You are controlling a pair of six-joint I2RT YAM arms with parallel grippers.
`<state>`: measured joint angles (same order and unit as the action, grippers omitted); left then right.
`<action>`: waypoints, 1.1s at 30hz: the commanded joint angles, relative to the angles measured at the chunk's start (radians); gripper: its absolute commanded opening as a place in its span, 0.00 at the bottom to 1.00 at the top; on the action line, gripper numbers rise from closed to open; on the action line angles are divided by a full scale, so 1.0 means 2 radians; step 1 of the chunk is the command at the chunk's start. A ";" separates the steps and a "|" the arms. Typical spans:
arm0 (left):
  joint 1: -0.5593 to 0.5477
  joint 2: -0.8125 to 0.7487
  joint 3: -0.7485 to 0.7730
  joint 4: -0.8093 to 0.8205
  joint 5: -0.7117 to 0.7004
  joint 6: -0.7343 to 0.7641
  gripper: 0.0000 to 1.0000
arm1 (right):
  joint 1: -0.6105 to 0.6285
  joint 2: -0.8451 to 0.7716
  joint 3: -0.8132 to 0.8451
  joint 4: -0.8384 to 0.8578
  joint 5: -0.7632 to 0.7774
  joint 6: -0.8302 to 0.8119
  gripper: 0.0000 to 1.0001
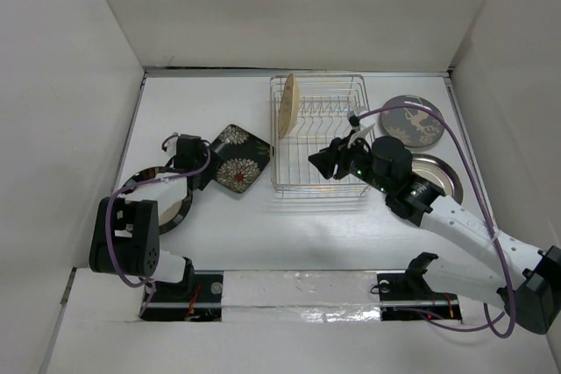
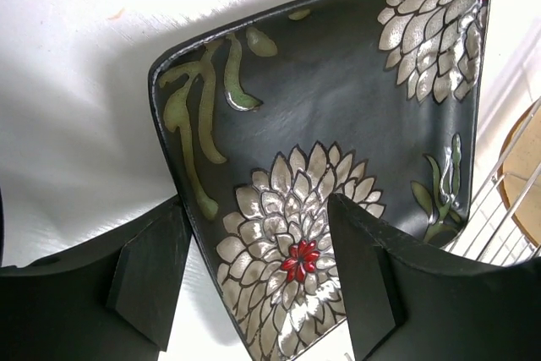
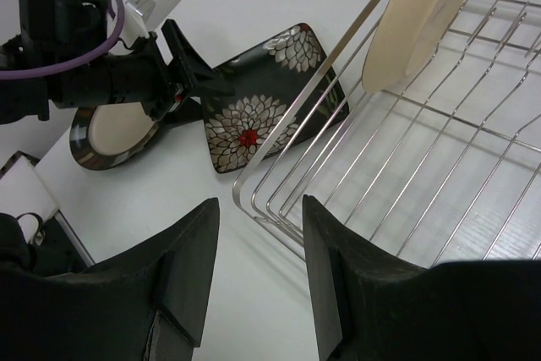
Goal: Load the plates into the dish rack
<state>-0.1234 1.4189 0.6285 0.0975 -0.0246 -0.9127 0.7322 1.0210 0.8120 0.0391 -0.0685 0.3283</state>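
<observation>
Five plates show from the top camera, and only one is loaded: a plain tan round plate (image 1: 287,104) stands on edge at the left end of the rectangular silver wire dish rack (image 1: 317,137). The black square plate with white-and-red flowers (image 1: 235,157) lies flat on the white table (image 1: 289,234) just left of the rack. A dark round plate with a cream centre (image 1: 166,203) sits farther left, partly under the left arm. To the right of the rack lie a dark round plate with pale markings (image 1: 412,120) and, nearer, a round plate with a greyish centre (image 1: 436,177), half hidden by the right arm.

The left wrist camera adds what the top view cannot. The left gripper (image 2: 254,234) is spread wide and straddles the near edge of the square plate: one finger (image 2: 152,268) is beside it over the table, the other (image 2: 372,276) over its glazed face. Neither visibly pinches it.

The right wrist view shows the right gripper (image 3: 258,268) with a moderate gap between its fingers and nothing in them, at the rack's near-left corner. That view also shows the tan plate leaning against the rack's end wires, with the square plate's corner just beside the rack.
</observation>
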 commanded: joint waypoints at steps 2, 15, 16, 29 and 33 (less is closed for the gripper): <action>-0.001 -0.017 -0.017 0.026 0.030 0.006 0.60 | -0.003 -0.008 -0.001 0.034 -0.007 -0.005 0.50; -0.021 -0.001 -0.060 0.073 0.045 -0.022 0.40 | -0.003 -0.015 -0.003 0.036 -0.009 -0.003 0.50; -0.021 0.002 -0.060 0.079 0.040 -0.024 0.40 | -0.003 -0.016 -0.003 0.034 -0.009 -0.003 0.50; -0.010 -0.033 -0.100 0.117 -0.056 -0.002 0.17 | -0.003 -0.039 -0.009 0.036 -0.022 0.002 0.50; -0.010 -0.044 -0.130 0.170 -0.072 -0.012 0.17 | -0.003 -0.035 -0.009 0.040 -0.032 0.005 0.50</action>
<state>-0.1543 1.3582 0.4091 0.3691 -0.0956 -0.9501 0.7322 0.9619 0.8028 0.0620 -0.1009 0.3359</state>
